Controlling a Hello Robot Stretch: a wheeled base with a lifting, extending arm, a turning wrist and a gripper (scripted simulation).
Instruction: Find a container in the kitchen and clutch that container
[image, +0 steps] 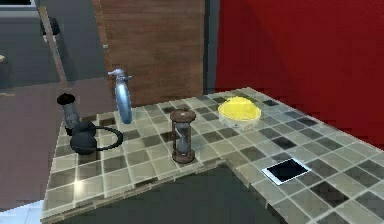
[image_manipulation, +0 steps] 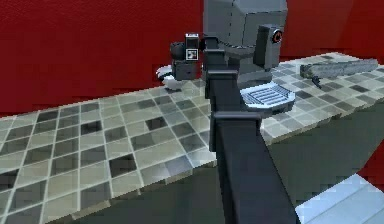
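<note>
Tiled kitchen counter (image_manipulation: 100, 130), red wall (image_manipulation: 80, 40) behind: the small pale tips at nine o'clock are the gripper's own; whether it holds anything cannot be told.

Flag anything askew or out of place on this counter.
Nothing: the blue-grey bottle at the grey tiled counter's back edge stands upright, as it should. Nothing looks spilled or broken.

Open across bare counter tiles (image_manipulation: 90, 140) on arm side view's left; blocked farther right by grey machine (image_manipulation: 245, 30) and ribbed dish (image_manipulation: 268, 96).
</note>
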